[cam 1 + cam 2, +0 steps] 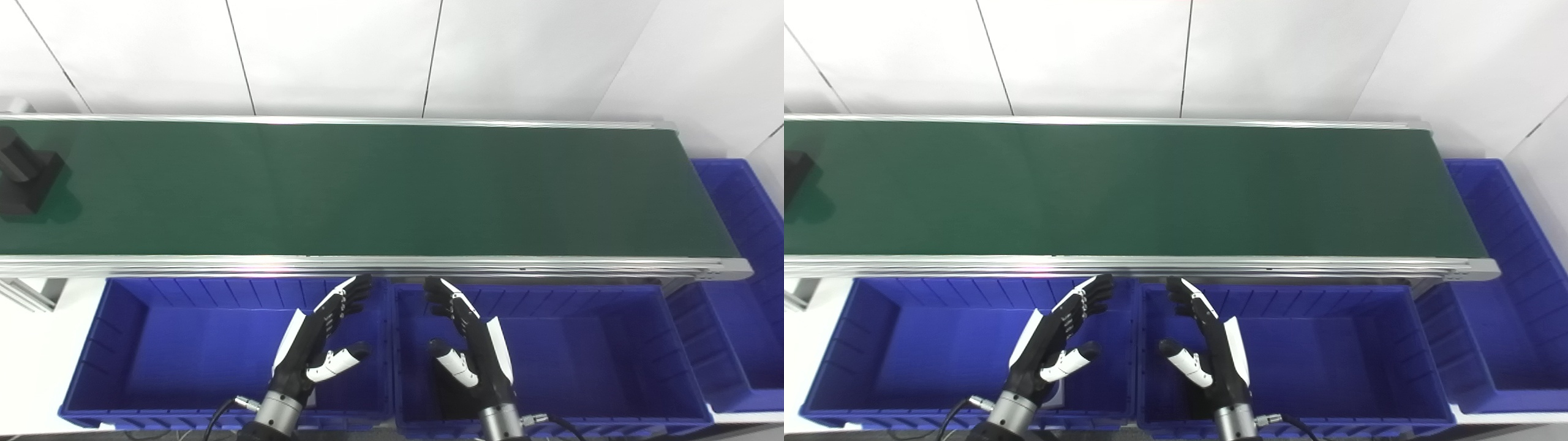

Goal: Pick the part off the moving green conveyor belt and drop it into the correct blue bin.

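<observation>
Left hand and right hand hover open and empty, fingers apart, over the bins below them. Beyond their fingertips runs the belt; the black part sits far left of the fingers.

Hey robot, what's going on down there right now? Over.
Left hand and right hand open, empty, over blue plastic bins. Black blocky part at far left of green conveyor belt. Nothing in between.
</observation>
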{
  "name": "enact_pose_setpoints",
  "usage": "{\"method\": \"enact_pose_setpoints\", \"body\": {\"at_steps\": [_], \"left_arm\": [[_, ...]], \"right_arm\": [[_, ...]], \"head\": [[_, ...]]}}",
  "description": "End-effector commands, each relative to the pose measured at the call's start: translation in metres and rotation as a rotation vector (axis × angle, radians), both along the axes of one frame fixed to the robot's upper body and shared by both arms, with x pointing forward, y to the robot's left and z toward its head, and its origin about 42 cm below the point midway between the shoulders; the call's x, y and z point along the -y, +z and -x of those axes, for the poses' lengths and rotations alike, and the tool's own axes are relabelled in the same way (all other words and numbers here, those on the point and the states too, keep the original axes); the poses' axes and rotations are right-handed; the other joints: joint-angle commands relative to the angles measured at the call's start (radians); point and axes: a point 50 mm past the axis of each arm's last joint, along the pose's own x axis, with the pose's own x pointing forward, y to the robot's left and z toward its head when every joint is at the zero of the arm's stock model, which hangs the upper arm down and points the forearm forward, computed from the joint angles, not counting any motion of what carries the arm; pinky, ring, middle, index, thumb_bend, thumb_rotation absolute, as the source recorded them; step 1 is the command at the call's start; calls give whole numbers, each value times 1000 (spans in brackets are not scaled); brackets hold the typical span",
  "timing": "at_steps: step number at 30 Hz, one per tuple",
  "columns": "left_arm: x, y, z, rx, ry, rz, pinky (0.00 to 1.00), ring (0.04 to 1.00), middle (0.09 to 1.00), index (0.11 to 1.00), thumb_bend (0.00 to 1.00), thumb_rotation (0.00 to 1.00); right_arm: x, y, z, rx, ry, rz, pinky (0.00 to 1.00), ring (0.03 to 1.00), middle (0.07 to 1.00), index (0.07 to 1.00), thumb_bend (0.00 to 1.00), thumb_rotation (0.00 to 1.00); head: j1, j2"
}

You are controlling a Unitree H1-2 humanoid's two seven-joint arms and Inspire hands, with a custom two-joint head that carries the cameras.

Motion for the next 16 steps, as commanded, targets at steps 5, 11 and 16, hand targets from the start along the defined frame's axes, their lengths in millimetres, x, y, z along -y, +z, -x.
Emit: {"method": "enact_pose_setpoints", "body": {"at_steps": [5,11,16], "left_arm": [[4,12,-10,78,12,23,827,860,870,853,898,739],[4,12,-11,81,16,20,822,861,872,848,892,745],[3,13,-11,83,19,20,809,853,865,839,892,739]], "right_arm": [[1,9,-6,69,-1,-30,749,803,831,843,813,919],[1,9,-7,68,-3,-29,765,815,843,861,821,917],[1,9,-7,73,-7,-28,770,815,846,868,822,940]], "head": [[11,-4],[9,-8],[10,-7]]}}
